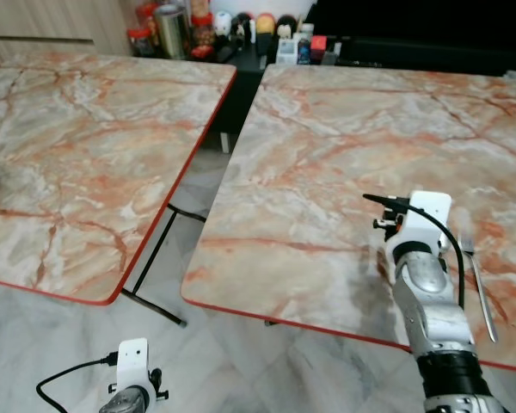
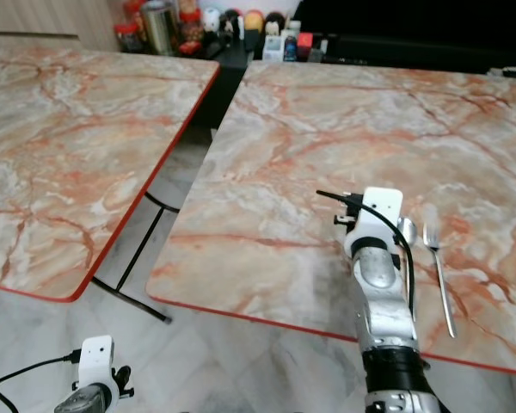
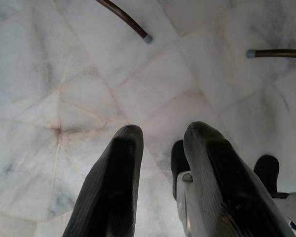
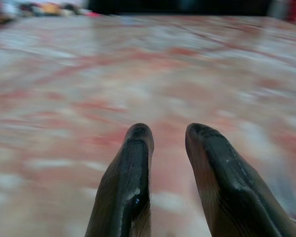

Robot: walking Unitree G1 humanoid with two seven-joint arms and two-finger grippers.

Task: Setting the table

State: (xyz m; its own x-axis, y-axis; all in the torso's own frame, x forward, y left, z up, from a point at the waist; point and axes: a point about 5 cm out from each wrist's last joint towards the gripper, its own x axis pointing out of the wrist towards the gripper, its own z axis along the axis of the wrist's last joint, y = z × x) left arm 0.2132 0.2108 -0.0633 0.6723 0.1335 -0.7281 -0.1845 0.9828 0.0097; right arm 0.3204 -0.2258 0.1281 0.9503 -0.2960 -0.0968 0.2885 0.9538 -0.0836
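Right gripper [image 4: 167,136]: reaches over the near edge of the right marble table [image 2: 327,129], lower right of the head views; in the right wrist view its two black fingers [image 4: 133,168] stand apart with a gap between them, nothing held, blurred tabletop beyond.
Right arm [image 2: 383,301]: silver, rising from the bottom edge, white wrist camera block on top with a black cable looping off it.
Fork [image 2: 439,271]: lies flat on the right table, just right of the right wrist, tines toward the top of the frame, handle toward the near red edge.
Spoon [image 2: 408,231]: bowl shows between wrist and fork; the rest is hidden behind the arm.
Left gripper [image 3: 160,143]: hangs low at the bottom left of the head views, over pale marble floor tiles [image 3: 64,74]; fingers parted, empty.
Left marble table [image 1: 77,146]: upper left, red-edged, separated from the right table by a gap showing black folding legs [image 1: 150,258].
Jars and figurines [image 1: 215,26]: clustered on a dark shelf along the top edge.
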